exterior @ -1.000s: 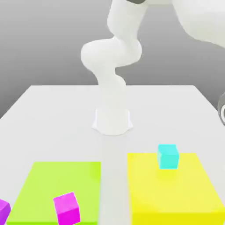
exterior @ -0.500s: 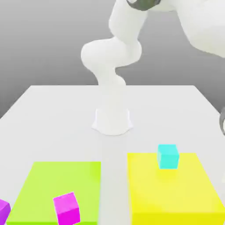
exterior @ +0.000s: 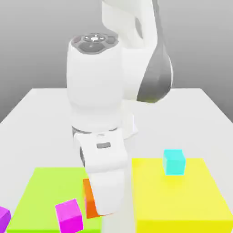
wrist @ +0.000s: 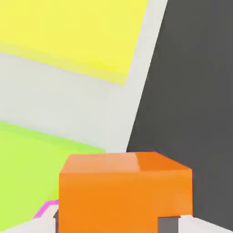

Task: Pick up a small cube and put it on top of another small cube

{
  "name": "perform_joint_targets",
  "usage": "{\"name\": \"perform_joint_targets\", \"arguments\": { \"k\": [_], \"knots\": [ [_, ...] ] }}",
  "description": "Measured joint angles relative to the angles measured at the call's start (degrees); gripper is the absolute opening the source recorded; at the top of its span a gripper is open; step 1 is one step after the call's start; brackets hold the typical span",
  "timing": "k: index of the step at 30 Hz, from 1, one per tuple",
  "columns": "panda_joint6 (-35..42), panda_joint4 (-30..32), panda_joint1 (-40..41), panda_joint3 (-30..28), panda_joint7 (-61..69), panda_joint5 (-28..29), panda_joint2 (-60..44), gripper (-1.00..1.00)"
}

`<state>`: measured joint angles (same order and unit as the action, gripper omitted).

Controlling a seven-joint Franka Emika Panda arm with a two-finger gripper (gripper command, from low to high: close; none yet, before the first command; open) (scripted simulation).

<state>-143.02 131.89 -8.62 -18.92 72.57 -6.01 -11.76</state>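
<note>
Right now the gripper (exterior: pixel 98 205) has its jaws clamped on the orange cube (wrist: pixel 125 193), held over the inner edge of the green mat (exterior: pixel 45 191). Nearby sits a magenta cube (exterior: pixel 69 215); the cyan cube (exterior: pixel 174 162) rests on the yellow mat (exterior: pixel 182 200).

A: What hides the orange cube (exterior: pixel 89 198) in the exterior view?

B: The white arm (exterior: pixel 105 182) in front of it; just a narrow strip shows at the arm's side, above the lime pad (exterior: pixel 45 191).

A: And in the hand view?

B: The orange cube's underside runs off the picture's edge. A magenta sliver (wrist: pixel 44 208) peeks beside it; what it belongs to, I cannot tell.

A: Anything else cut off?

B: A purple cube (exterior: pixel 3 217), beyond the lime pad's corner, is cropped by the frame.
</note>
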Motion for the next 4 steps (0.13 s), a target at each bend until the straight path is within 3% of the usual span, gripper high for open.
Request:
{"name": "perform_joint_targets", "arguments": {
  "k": [1, 4],
  "knots": [
    [-1.58, 0.45, 0.81, 0.18, 1.2, -1.08, -1.36, 1.0],
    [-1.57, 0.45, 0.8, 0.17, 1.19, -1.07, -1.36, 1.0]
  ]
}}
